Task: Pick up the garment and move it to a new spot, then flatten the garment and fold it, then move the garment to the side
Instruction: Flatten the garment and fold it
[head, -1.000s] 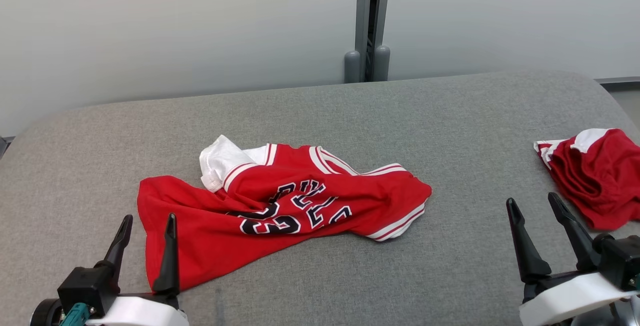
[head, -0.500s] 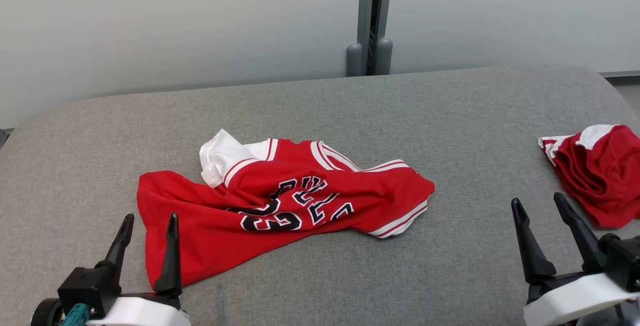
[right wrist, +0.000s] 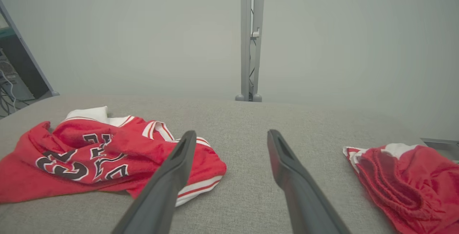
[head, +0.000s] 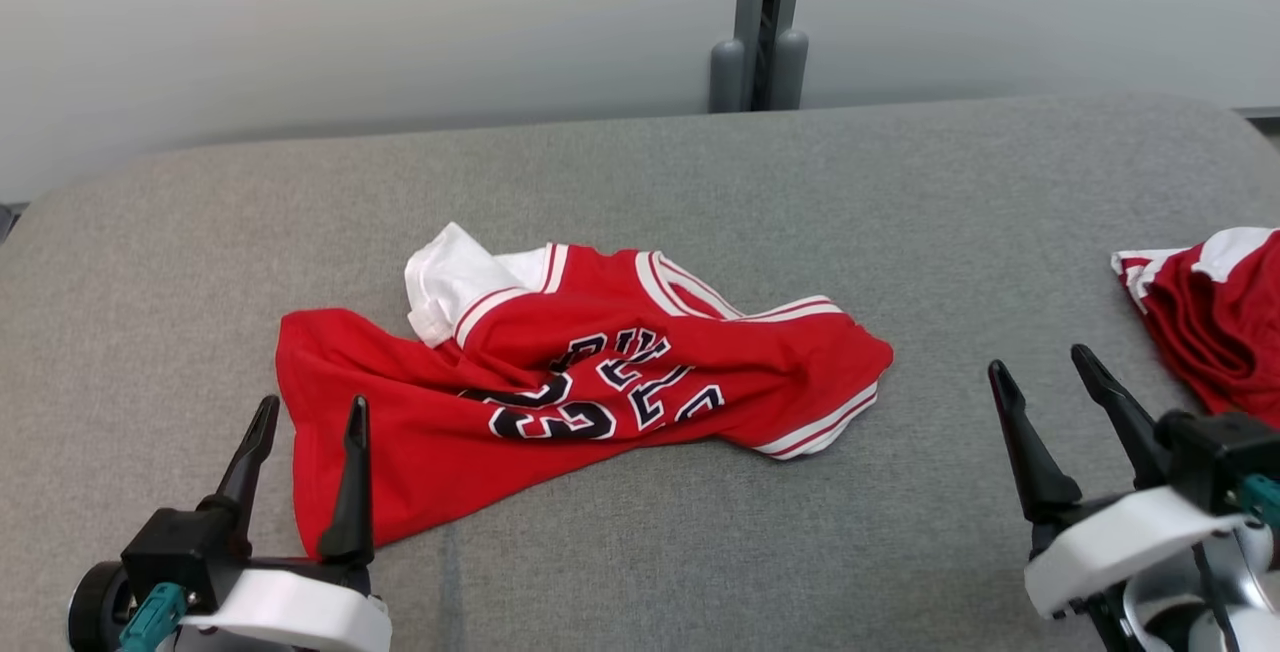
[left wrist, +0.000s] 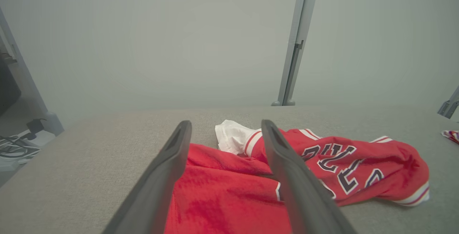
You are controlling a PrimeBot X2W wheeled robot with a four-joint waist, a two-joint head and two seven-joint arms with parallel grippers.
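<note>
Crumpled red basketball jersey with white trim and dark lettering (head: 560, 392) sits about mid-table on the grey fabric-covered table (head: 700, 182), with loads of bare cloth from 10 round to 2 o'clock. The left gripper (head: 312, 404) is spread wide and empty at its 7 o'clock corner, and the right gripper (head: 1038, 360) gapes empty at 4 o'clock, well apart. The right wrist view shows more of the bunched red-and-white garment (right wrist: 405, 180) at 3 o'clock, which the head view cuts off.

The jersey (head: 560, 382) lies mid-table (head: 900, 192), a second garment (head: 1215, 322) well to its right.
</note>
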